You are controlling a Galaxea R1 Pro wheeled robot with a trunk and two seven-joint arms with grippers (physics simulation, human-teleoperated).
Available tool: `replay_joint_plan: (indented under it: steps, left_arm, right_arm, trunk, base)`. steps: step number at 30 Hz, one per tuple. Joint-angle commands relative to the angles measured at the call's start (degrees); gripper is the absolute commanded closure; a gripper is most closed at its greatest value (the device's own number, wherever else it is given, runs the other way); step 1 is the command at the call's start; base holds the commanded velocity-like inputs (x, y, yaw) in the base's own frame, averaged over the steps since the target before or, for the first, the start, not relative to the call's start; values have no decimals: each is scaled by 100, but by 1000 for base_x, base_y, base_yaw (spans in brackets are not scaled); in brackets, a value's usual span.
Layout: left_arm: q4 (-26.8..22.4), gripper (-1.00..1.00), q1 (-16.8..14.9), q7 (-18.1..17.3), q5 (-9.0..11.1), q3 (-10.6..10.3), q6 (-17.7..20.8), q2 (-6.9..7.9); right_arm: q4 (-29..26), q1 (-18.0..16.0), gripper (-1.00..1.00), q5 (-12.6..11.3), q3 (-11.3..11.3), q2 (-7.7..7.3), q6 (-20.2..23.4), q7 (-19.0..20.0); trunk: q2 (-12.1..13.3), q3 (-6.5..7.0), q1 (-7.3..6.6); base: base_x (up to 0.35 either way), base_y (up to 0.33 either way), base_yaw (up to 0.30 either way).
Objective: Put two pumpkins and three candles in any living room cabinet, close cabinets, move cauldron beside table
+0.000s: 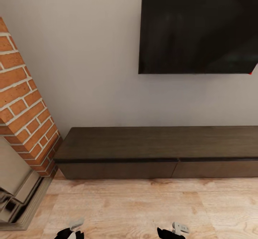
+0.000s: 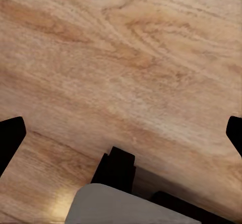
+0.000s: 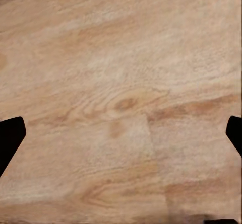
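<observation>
1. As the head view stands, a long low dark cabinet (image 1: 157, 149) runs along the wall from lower centre to the right edge of the frame; two drawer/door fronts meet at a seam right of centre, both flush w/ no gap seen, i.e. shut as far as visible.
2. Cabinet top is bare where it shows. No pumpkins, candles or cauldron on it or on the floor (image 1: 143, 203) in front; whether any sit inside the cabinet cannot be told.
3. Other fixtures: dark TV (image 1: 197, 26) on the wall, upper right; brick fireplace (image 1: 25, 110) at left edge, w/ grey hearth parts at lower left.
4. Left hand (image 2: 121, 133): wrist view looks at wood floor, dark fingertips at both frame edges, wide apart, nothing between them. Spread, empty.
5. Right hand (image 3: 121, 133): same, tips at both edges over bare floor. Spread, empty. Both arms also show at the bottom edge of the head view.
6. Handling, judged from task wording only: pumpkins prob. round, rigid, take across the widest part; candles slim, light, liable to tip or roll, take mid-body; cauldron likely the heaviest, take by the rim. Fronts show no handle; pull point unclear.
</observation>
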Motion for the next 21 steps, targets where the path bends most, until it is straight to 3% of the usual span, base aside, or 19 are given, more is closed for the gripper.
replay_joint_plan:
  steps: [1, 5, 7, 13, 19, 21]
  left_arm:
    - [185, -100, -2, -110, 41, -94, -66, 12]
    - [812, -100, -2, -508, 25, -196, -367, 39]
    - [1165, -100, -2, -669, 32, -253, -733, 96]
    - [2009, -100, 40, -795, 45, -399, -1462, 208]
    - [2172, -100, 255, -807, 45, -464, -1742, 233]
    - [2178, -100, 316, -808, 45, -476, -1758, 235]
  right_arm:
    - [230, -5, -100, -63, 41, 1, -79, 29]
    - [642, 68, -100, -71, 41, 1, -276, 29]
    - [727, 276, -100, -70, 41, 1, -378, 26]
    - [785, 785, -100, -67, 45, 1, -615, 24]
    - [791, 999, -100, -61, 41, -5, -653, 8]
    - [792, 1010, -100, -59, 43, -4, -657, -175]
  trunk:
    - [39, 14, -23]
    - [200, 86, -111]
    - [280, 122, -155]
    - [521, 230, -287]
    - [761, 338, -419]
    - [842, 373, -463]
  base:
    - [0, 0, 0]
    - [0, 0, 0]
    - [0, 0, 0]
    - [0, 0, 0]
    - [0, 0, 0]
    - [0, 0, 0]
